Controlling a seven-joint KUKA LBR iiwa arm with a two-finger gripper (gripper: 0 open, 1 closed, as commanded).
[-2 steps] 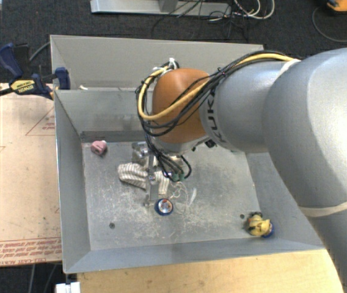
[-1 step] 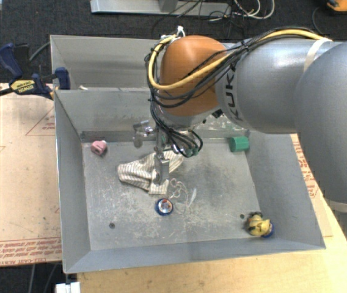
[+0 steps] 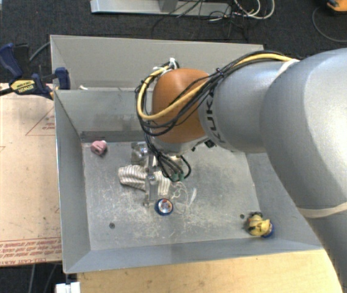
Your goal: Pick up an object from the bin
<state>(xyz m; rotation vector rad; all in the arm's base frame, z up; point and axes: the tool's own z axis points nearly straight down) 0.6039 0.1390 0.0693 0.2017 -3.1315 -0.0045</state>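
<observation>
My gripper (image 3: pixel 151 188) hangs low over the middle of the bin floor, under the arm's orange cover. Its tip stands right beside a small round blue and silver thing (image 3: pixel 164 207), which lies just to its front right. A pale ribbed, coil-like piece (image 3: pixel 131 176) lies against the gripper's left side. A clear, thin plastic scrap (image 3: pixel 187 195) rests a little to the right of the tip. Nothing is visibly held.
A small pink lump (image 3: pixel 99 147) lies near the bin's back left corner. A yellow and blue toy (image 3: pixel 259 225) sits at the front right, close to the front wall. The big grey arm covers the bin's right side.
</observation>
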